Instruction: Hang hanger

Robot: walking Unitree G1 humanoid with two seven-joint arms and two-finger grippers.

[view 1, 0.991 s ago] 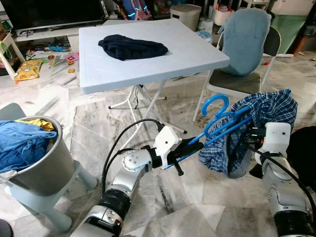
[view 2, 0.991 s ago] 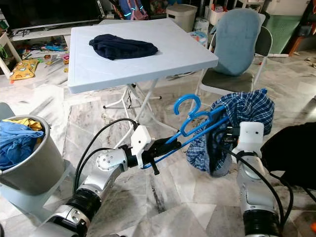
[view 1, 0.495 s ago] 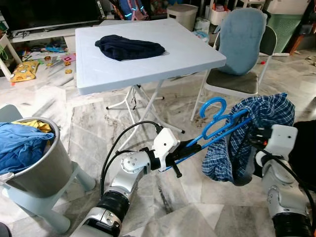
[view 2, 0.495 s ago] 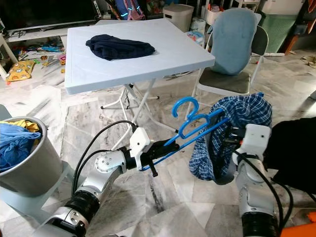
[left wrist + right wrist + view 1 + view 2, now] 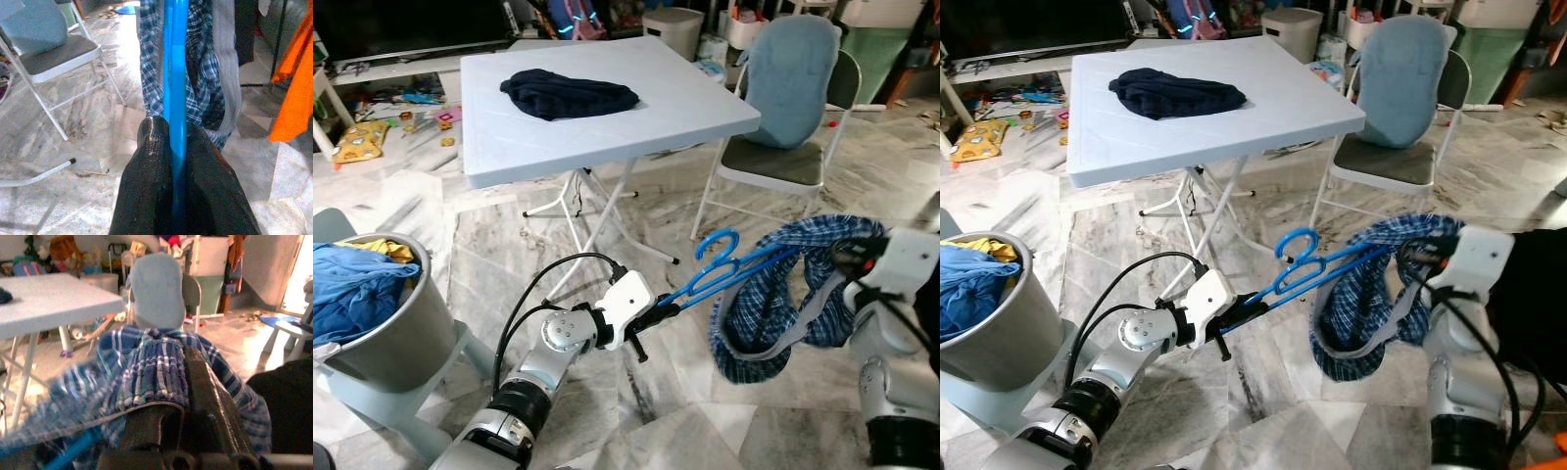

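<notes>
The plaid shirt (image 5: 146, 367) is held in the right tool's (image 5: 188, 396) fingertips.

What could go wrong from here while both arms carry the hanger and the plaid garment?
The left gripper pinches just one end of the blue hanger, so it could pivot or slip in the fingers. The plaid garment sags low in an open loop from the right gripper; it may drag on the floor or slide off the hanger. The folding chair stands close ahead and could snag the hook.
</notes>
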